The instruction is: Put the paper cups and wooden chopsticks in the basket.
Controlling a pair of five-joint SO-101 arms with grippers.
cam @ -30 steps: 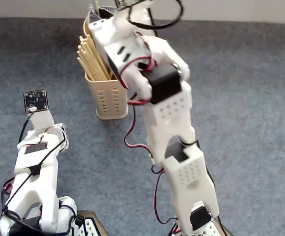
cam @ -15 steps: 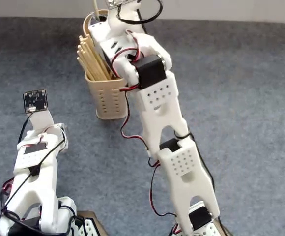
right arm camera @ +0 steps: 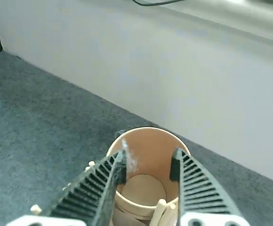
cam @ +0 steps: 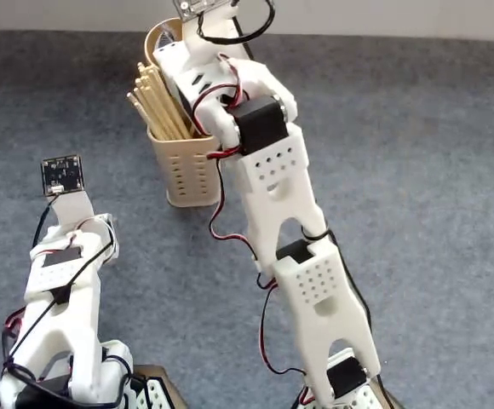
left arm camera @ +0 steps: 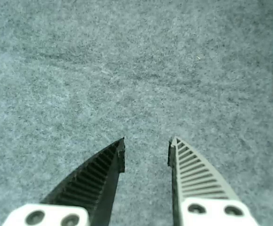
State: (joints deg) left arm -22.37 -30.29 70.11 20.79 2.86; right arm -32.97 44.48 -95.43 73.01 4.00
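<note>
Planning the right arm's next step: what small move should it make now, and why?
Probably lift the right pincer straight up. Its jaws stand open over the cup, which already sits in the basket beside the chopsticks, so it seems released.

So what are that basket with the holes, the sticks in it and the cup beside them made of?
The basket looks like moulded plastic: smooth beige walls with neat rows of holes. The chopsticks seem to be bare pale wood, matte and straight. The cup appears to be paper: tan, matte, with a thin rim. A coating can't be ruled out.
</note>
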